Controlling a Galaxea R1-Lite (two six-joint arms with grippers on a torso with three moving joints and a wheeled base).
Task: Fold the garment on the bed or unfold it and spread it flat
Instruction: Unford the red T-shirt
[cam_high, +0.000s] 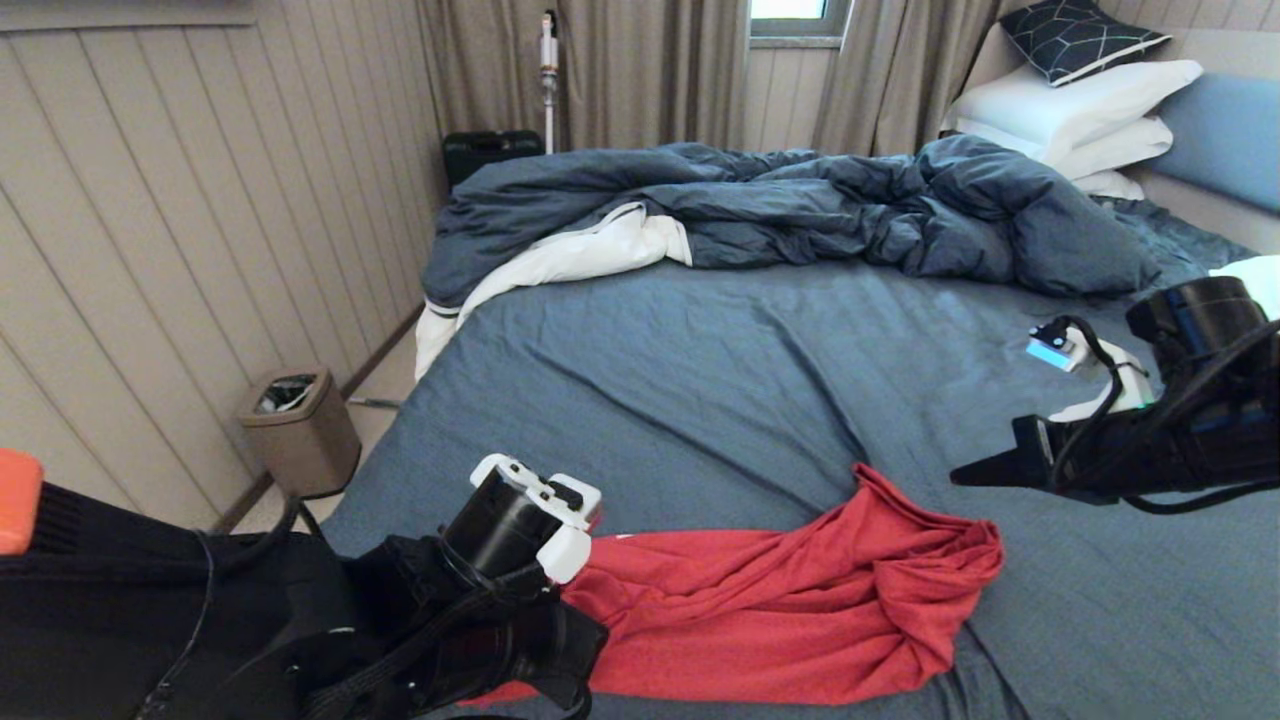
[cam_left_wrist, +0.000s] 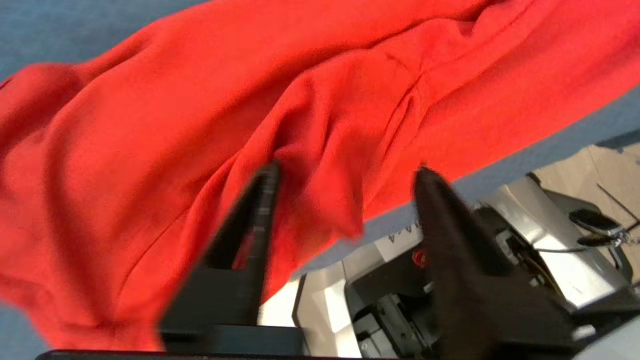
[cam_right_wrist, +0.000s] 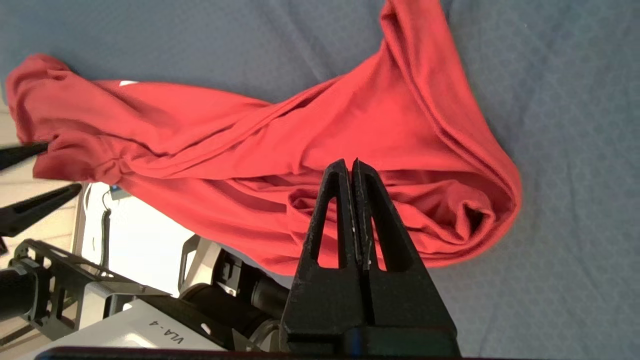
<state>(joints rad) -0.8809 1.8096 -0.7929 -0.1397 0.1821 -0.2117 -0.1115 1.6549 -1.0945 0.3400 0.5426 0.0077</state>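
Observation:
The red garment (cam_high: 760, 610) lies bunched in a long heap on the near part of the bed (cam_high: 700, 380), its right end rolled into a rounded fold (cam_right_wrist: 475, 210). Its print is hidden. My left arm (cam_high: 500, 560) reaches down over the garment's left end. The left gripper (cam_left_wrist: 345, 172) is open, fingers wide apart, with a hanging flap of red cloth (cam_left_wrist: 320, 210) between them at the bed's edge. My right gripper (cam_high: 958, 478) hovers over the sheet just right of the garment. It (cam_right_wrist: 348, 162) is shut and holds nothing.
A rumpled dark blue duvet (cam_high: 800, 210) with white lining lies across the far half of the bed, and white pillows (cam_high: 1080, 110) are stacked at the far right. A brown bin (cam_high: 298, 430) stands on the floor left of the bed. My own base (cam_right_wrist: 150, 320) is just below the near edge.

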